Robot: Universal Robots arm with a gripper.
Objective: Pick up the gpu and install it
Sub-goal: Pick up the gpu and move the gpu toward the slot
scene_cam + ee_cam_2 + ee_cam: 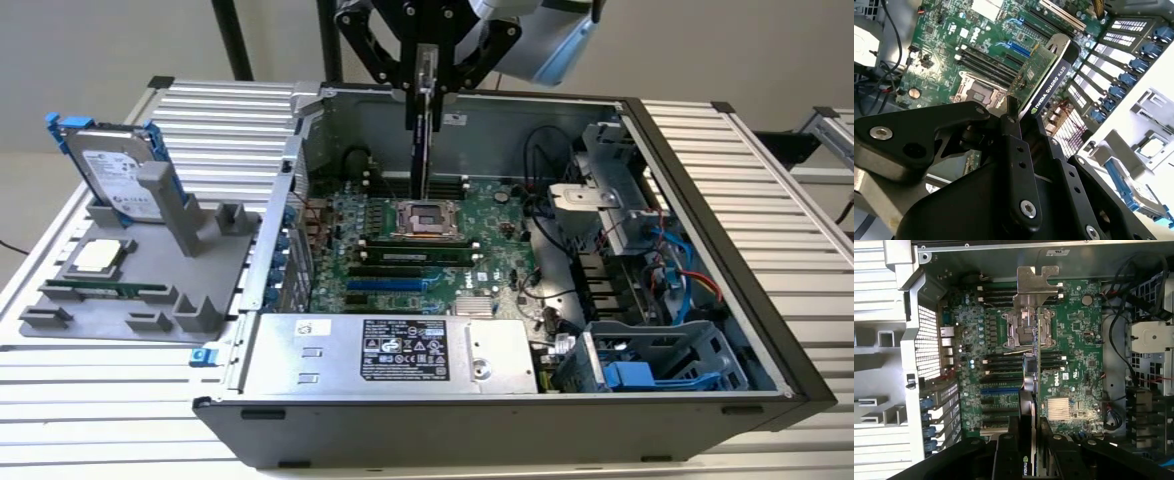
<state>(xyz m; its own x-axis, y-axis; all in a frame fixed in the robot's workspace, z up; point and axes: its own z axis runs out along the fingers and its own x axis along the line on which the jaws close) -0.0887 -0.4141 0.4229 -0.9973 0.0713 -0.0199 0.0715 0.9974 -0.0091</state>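
My gripper point(427, 75) hangs over the open computer case, shut on the gpu point(423, 140). The card is held on edge and upright, its lower end above the CPU socket point(427, 216) of the motherboard point(501, 255). In the second wrist view the gpu point(1040, 75) shows its green board and black cooler between the black fingers point(1015, 145). In the first wrist view the gpu point(1039, 352) is edge-on, with its silver bracket point(1035, 282) at the far end and the gripper point(1030, 440) below it. The blue expansion slot point(999, 390) sits apart from the card, towards the case's slotted wall.
A grey fixture point(160, 320) at the exterior view's left carries a hard drive with blue rails point(114, 170), a processor point(96, 256) and a memory stick point(107, 290). Inside the case are the power supply point(387, 350), cables point(667, 265) and a drive cage point(654, 360).
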